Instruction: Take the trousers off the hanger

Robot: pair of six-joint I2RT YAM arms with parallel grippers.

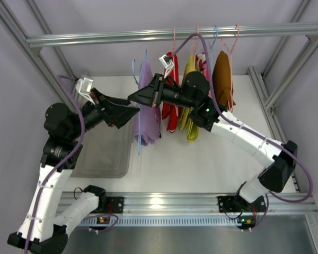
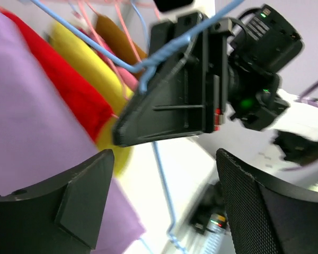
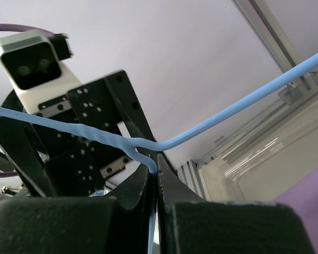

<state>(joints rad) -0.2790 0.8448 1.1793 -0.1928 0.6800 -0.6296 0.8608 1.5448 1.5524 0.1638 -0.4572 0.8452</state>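
Note:
The lilac trousers (image 1: 148, 108) hang on a blue wire hanger (image 1: 139, 135) left of the other garments; they fill the left side of the left wrist view (image 2: 32, 121). My right gripper (image 1: 132, 98) is shut on the hanger's twisted neck (image 3: 143, 145), its fingertips (image 3: 155, 172) pinching the wire. My left gripper (image 1: 133, 112) stands open just below it, beside the lilac cloth, with only the hanger's wire (image 2: 164, 190) between its fingers (image 2: 82, 193). Red trousers (image 1: 172, 114) and yellow-green trousers (image 1: 190, 119) hang further right.
A metal rail (image 1: 122, 37) carries pink hangers with a brown garment (image 1: 222, 79) and a pink one (image 1: 205, 69). A clear plastic bin (image 1: 103, 153) sits on the table at left. Frame posts stand on both sides.

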